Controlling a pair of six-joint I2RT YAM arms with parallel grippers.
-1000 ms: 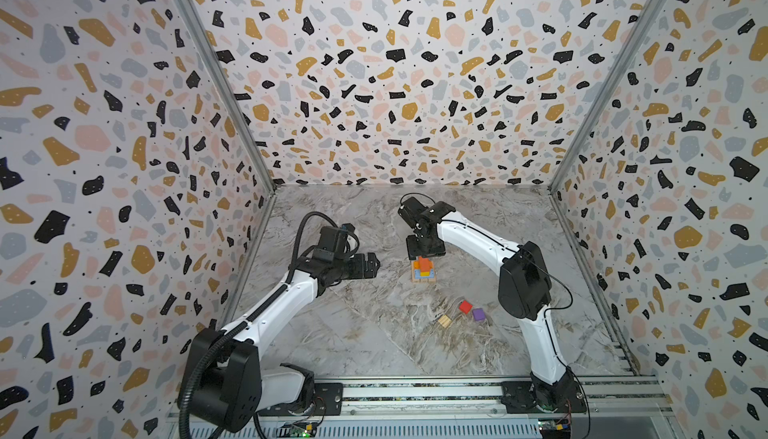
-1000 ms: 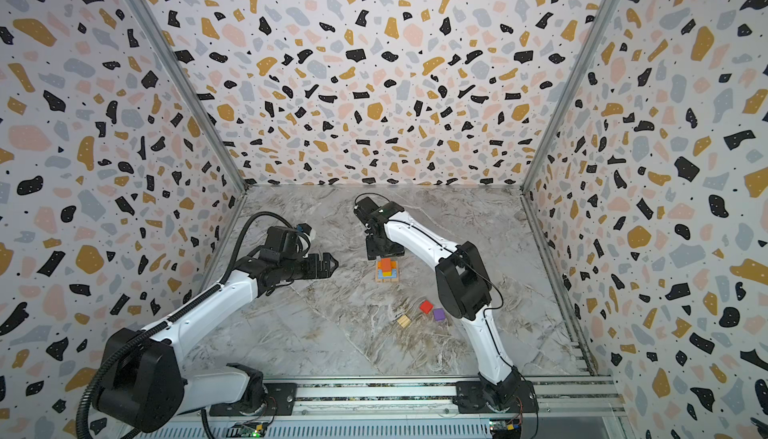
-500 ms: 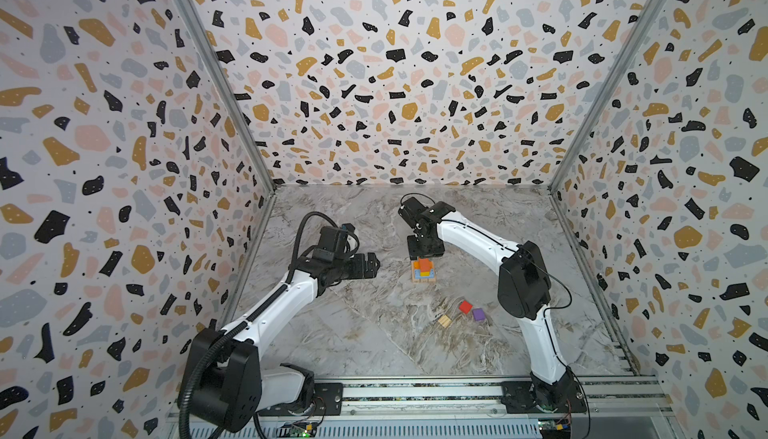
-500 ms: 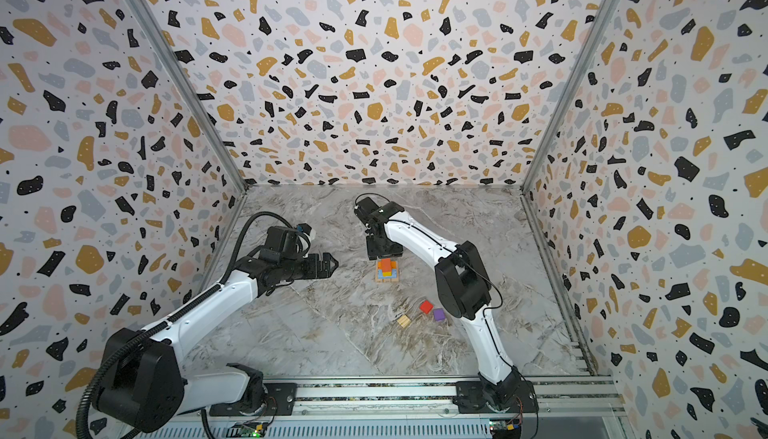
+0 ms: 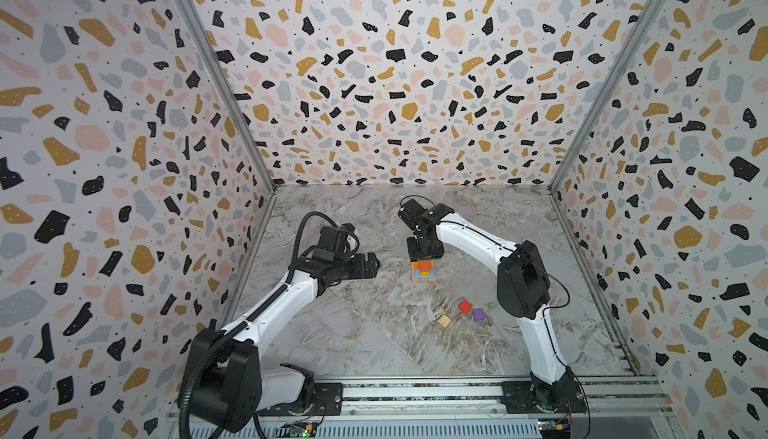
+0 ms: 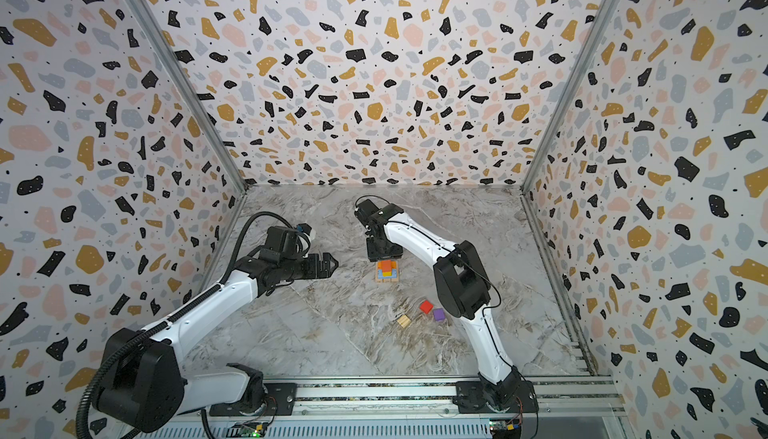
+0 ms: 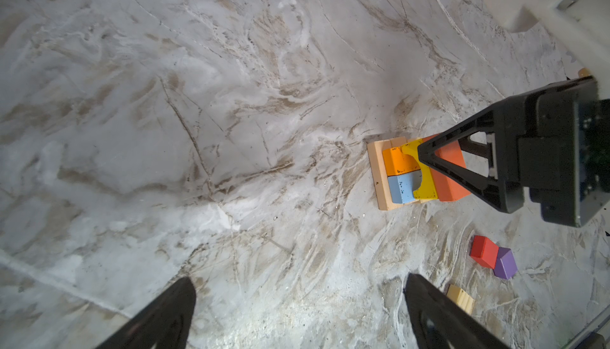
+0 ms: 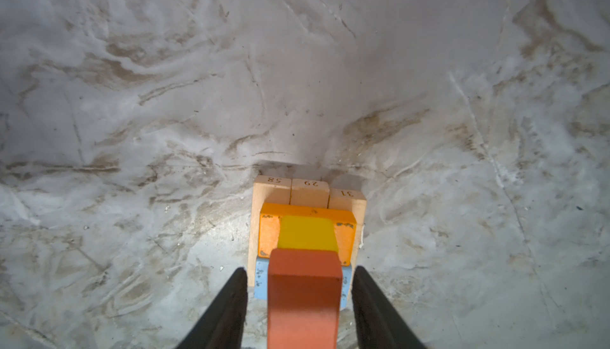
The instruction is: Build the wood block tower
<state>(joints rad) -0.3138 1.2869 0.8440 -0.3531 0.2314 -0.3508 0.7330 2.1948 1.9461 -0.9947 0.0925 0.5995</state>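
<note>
The tower stands mid-table. Its base is three tan oblongs, with an orange block and a blue block side by side above them. A yellow piece bridges these, and a red-orange block lies on top. My right gripper straddles that top block from above, open, with a gap on each side. My left gripper hovers open and empty to the tower's left. Red, purple and tan cubes lie loose nearer the front.
Patterned walls close in the marble table on three sides. A metal rail with both arm bases runs along the front edge. In the left wrist view the red cube touches the purple cube; the tan cube lies apart.
The right gripper's jaws have narrowed somewhat around the top red-orange block. Both arms otherwise hold their places, and the loose cubes have not moved.
</note>
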